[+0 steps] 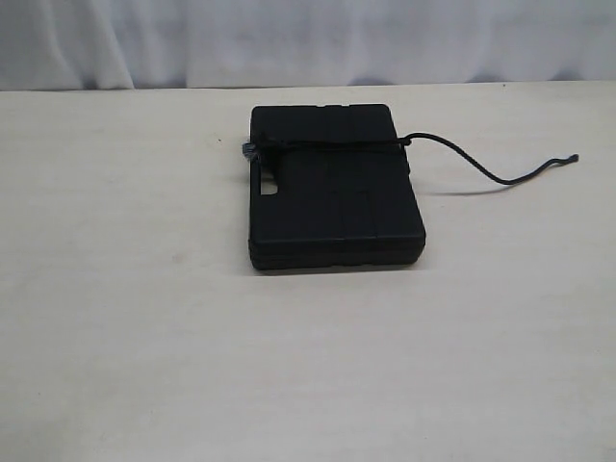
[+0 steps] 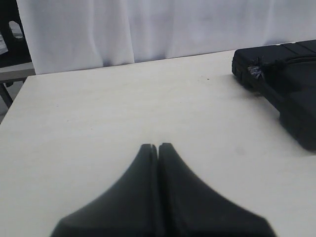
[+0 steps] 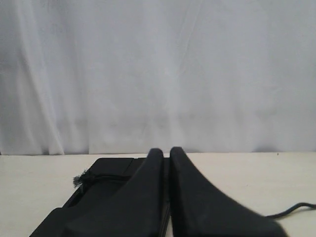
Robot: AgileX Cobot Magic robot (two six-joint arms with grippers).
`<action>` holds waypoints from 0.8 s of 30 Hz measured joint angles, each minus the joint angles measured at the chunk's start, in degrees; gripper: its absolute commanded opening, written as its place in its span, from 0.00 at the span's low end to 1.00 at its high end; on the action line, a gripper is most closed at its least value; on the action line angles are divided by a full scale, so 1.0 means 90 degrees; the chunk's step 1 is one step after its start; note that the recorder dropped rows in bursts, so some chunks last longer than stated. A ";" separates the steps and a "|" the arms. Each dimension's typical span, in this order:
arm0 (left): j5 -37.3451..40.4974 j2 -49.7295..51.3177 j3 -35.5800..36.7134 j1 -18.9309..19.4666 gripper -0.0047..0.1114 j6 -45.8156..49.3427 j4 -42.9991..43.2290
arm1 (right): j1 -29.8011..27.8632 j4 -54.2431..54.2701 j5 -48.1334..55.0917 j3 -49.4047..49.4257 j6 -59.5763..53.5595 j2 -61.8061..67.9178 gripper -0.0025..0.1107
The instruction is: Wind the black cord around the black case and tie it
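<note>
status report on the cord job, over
Left pincer shut, empty. Right pincer shut, empty. Black cord across top of black case, frayed tuft at one edge, tail trailing on table. Nothing blocking.

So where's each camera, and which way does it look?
Exterior view: off the arms, looking down across the table toward the white curtain, at the black case with the black cord across it; no robot parts show.
Left wrist view: on the left arm, low over the table, facing the curtain; shut left gripper shows.
Right wrist view: on the right arm, facing the curtain; shut right gripper shows.
Shared: all three see the case and the cord's frayed tuft.
</note>
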 measured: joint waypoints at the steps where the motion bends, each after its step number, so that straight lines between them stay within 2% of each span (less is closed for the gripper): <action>1: 0.0000 0.0000 0.0000 0.0000 0.04 0.0000 0.0000 | 0.0000 0.0000 0.0000 0.0000 -0.0075 -0.0095 0.06; 5: 0.0000 0.0000 0.0000 0.0000 0.04 0.0000 0.0000 | 0.0000 0.0000 -0.0086 0.0031 -0.0386 -0.0503 0.06; 9: 0.0000 -0.0009 0.0000 0.0000 0.04 0.0000 0.0000 | 0.0000 -0.0039 -0.0717 0.0430 -0.0551 -0.1173 0.06; 12: 0.0000 -0.0009 0.0000 0.0000 0.04 0.0006 0.0000 | -0.0015 -0.0157 -0.0523 0.0465 -0.0712 -0.1404 0.06; 18: 0.0000 -0.0009 0.0000 0.0000 0.04 0.0006 0.0000 | -0.0258 -0.0625 0.1099 0.0470 -0.0670 -0.1418 0.06; 21: 0.0000 -0.0009 0.0000 0.0000 0.04 0.0006 0.0000 | -0.0298 -0.1036 0.2294 0.0497 -0.0226 -0.1418 0.06; 24: 0.0000 -0.0009 0.0000 0.0000 0.04 0.0006 0.0000 | -0.0298 -0.1269 0.2844 0.0505 0.0275 -0.1418 0.06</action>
